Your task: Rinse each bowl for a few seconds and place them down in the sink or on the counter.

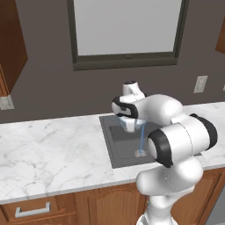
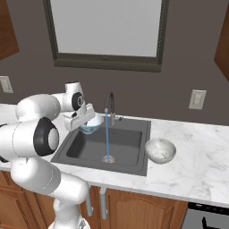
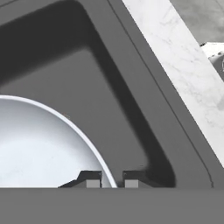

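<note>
- The claw (image 2: 88, 120) is clamped on the rim of the light blue bowl (image 2: 91, 124), holding it over the sink's (image 2: 129, 154) left half.
- In the right base view the water stream (image 2: 107, 141) falls at 3 o'clock from the bowl, just beside it, not into it.
- The speckled bowl (image 2: 159, 150) sits on the surface (image 2: 197, 170) right of the sink.

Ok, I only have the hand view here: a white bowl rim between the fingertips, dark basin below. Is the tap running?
Observer: Yes, a thin blue stream falls from the faucet to the drain.
Operator: Is the bowl under it?
Observer: No, the light blue bowl hangs just beside the stream, in the shut gripper.
Operator: And the other bowl?
Observer: The speckled bowl sits upright on the counter, right of the sink.
</note>
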